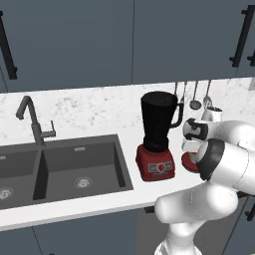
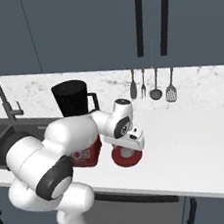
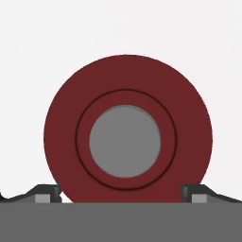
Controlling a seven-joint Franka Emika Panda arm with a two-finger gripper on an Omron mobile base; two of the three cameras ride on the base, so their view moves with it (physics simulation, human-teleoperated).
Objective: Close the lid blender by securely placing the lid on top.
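- Nearest you, the white arm (image 2: 55, 160) bends up from the base and reaches forward over the white worktop (image 2: 197, 148).
- Your gripper (image 3: 123, 194) points straight down at the lid (image 3: 127, 130). The jaws are spread wide, but the lid is wider than the gap between the fingertips, and they are not pinching it. Whether the tips touch the rim you cannot tell.
- From the hand camera the lid is a dark red disc with a grey round centre, lying flat on the worktop.
- In the right base view the lid (image 2: 125, 157) sits under the hand, just right of the blender's base. In the left base view a red edge of the lid (image 1: 189, 160) peeks out beside the arm.
- The blender (image 1: 158, 134) stands upright on the worktop just beside the lid: a boxy red base with a dial, and a dark jar with a handle, its mouth open.
- Left of the blender lies a dark double sink (image 1: 64, 167) with a tall tap (image 1: 32, 122) behind it.
- Farther back, utensils (image 2: 153, 85) hang on the marbled wall (image 2: 199, 84).
- Dark blue cupboards (image 2: 75, 29) with black handles run above.
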